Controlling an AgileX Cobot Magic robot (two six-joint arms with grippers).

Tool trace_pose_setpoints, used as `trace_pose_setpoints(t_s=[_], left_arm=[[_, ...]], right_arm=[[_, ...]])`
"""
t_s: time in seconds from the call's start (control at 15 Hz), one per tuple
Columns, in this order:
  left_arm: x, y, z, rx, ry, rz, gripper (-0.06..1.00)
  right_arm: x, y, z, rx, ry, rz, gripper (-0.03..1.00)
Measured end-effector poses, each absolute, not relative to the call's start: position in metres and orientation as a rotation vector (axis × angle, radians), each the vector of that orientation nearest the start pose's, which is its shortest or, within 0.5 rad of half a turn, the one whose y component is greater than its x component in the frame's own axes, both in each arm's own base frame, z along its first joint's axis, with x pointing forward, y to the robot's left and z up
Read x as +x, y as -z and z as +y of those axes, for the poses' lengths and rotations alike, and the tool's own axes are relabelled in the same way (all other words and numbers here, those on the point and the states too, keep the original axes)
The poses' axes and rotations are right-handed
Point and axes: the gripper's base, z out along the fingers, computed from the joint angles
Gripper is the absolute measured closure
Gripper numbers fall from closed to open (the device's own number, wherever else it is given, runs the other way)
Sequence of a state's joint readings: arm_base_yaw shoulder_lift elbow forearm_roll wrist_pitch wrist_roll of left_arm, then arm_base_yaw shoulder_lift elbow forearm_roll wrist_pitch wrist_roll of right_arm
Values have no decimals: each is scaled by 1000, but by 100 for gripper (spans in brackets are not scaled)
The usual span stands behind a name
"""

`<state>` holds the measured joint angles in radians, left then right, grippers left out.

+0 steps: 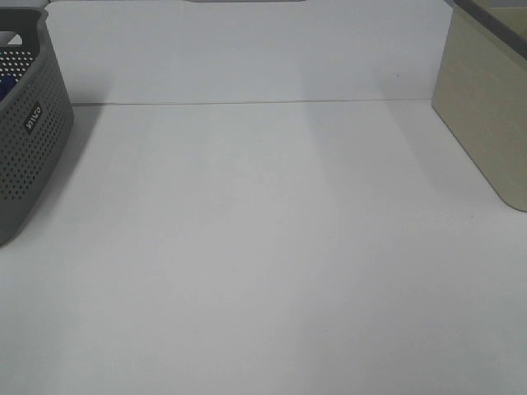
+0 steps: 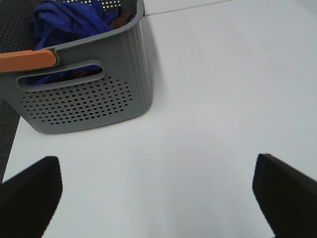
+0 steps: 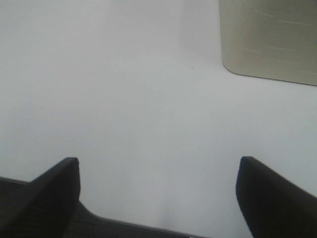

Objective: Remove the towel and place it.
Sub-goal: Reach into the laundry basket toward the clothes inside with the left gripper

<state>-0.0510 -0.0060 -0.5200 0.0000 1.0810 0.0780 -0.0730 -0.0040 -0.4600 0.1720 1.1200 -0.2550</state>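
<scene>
Where the towel lay: bunched up blue inside the basket, the towel (image 2: pixel 69 20) sat below the rim, well apart from both grippers.
Basket: the grey holed basket (image 2: pixel 84 99) stood on the white table (image 1: pixel 263 247) at about ten o'clock in the high view, cut off by the frame edge, with an orange bar (image 2: pixel 27 60) on its rim.
Left gripper: the left gripper (image 2: pixel 156 171) had its jaws spread wide with nothing between them, over bare table near the basket's holed wall.
Right gripper: the right gripper (image 3: pixel 158 166) was also spread and empty, over bare table near the beige box (image 3: pixel 267 39), which stood at about two o'clock in the high view.
Way to the towel: judged from the left gripper, ahead and off toward eleven o'clock, over the rim and down into the basket.
Long axis: none could be read, since the cloth was a heap of folds and part of it was hidden by the basket wall.
Nearer arm: the left, plainly — the right was across the table by the box.
Next move, as a guess: lift over the rim first, then come down on the highest fold.
</scene>
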Motion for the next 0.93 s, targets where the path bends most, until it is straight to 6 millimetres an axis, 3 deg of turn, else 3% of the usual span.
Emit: trace_pose_setpoints(t_s=[0.93], left_arm=[[-9, -281, 0, 131, -17, 2034, -5]], right_arm=[[-3, -262, 14, -204, -16, 2116, 14]])
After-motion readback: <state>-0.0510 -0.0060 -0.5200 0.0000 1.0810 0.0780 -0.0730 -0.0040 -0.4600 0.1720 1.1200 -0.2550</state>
